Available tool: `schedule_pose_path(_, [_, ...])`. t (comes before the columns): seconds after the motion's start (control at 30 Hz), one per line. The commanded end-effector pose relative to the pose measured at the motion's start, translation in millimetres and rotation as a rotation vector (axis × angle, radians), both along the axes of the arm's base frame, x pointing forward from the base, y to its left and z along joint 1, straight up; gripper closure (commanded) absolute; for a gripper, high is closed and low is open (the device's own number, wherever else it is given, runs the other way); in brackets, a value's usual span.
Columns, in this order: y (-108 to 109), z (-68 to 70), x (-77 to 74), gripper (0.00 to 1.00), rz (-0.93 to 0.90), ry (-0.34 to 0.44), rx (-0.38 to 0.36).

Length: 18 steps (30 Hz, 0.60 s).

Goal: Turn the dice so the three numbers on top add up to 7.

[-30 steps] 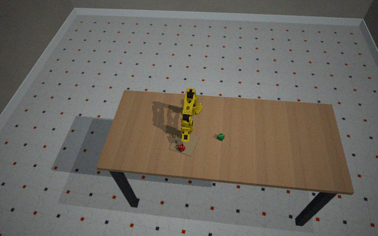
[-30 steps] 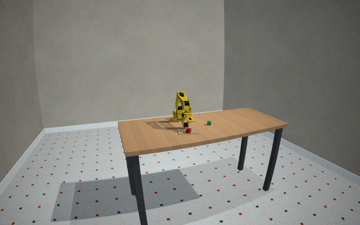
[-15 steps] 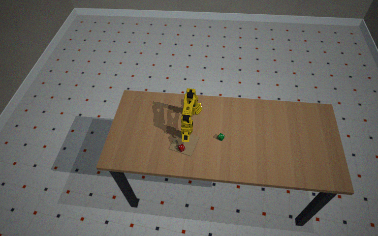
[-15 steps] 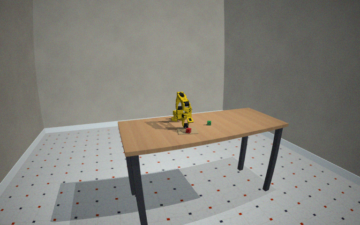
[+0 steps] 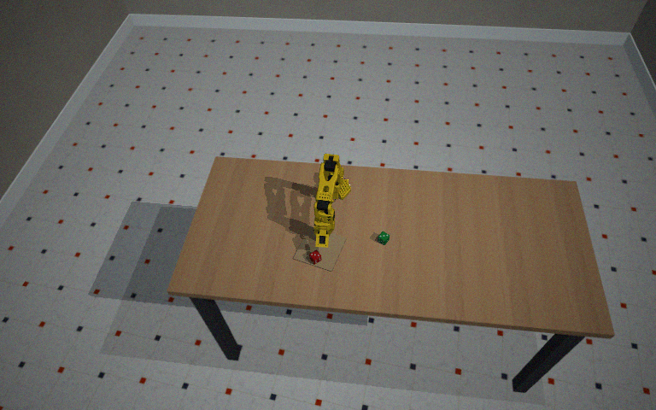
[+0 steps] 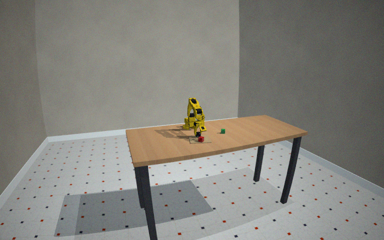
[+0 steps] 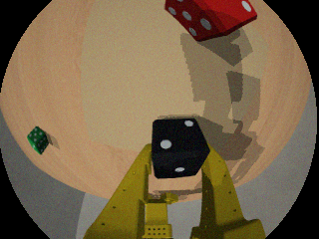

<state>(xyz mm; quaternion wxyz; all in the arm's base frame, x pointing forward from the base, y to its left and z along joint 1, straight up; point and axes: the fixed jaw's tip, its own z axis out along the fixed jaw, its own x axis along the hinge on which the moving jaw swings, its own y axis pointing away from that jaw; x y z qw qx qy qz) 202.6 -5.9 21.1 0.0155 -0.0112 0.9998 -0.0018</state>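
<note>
From the top, the yellow arm (image 5: 328,185) (image 6: 195,106) reaches over the mat (image 5: 336,254) (image 6: 208,140) (image 7: 120,75), where the red die (image 5: 315,256) (image 6: 201,139) (image 7: 211,17) sits. The green die (image 5: 383,237) (image 6: 223,131) (image 7: 38,139) lies on the bare counter (image 5: 459,251) (image 6: 169,147) (image 7: 50,75), well apart from the mat.

In the exterior view, the black die (image 6: 198,134) (image 7: 176,149) hangs at the lower end of the arm, near the red one; whether it touches the mat is hard to judge at this size.

At the wrist, the pincer (image 7: 179,151) is pinching the black die between its two fingers, with one face showing two white pips and another a single pip. The step in hand looks to be turning or placing this die. Next, it should be set down flat, fully on the mat and clear of the red die, before release; the green one must then be brought over, with the total checked against seven.

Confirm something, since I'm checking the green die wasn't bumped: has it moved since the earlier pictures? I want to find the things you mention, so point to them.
No; the green die (image 5: 383,237) (image 6: 223,131) sits at the same spot against the table's edges (image 5: 396,315) (image 6: 220,151).
</note>
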Motion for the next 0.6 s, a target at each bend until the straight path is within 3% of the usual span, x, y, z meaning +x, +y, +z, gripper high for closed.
schedule_pose_path(0.0, [2.2, 1.7, 3.6, 1.00, 0.005, -0.026, 0.000])
schedule_pose_path(0.33, [2.2, 1.1, 3.6, 0.99, 0.005, -0.026, 0.000])
schedule_pose_path(0.57, [2.2, 1.1, 3.6, 0.86, 0.005, -0.026, 0.000])
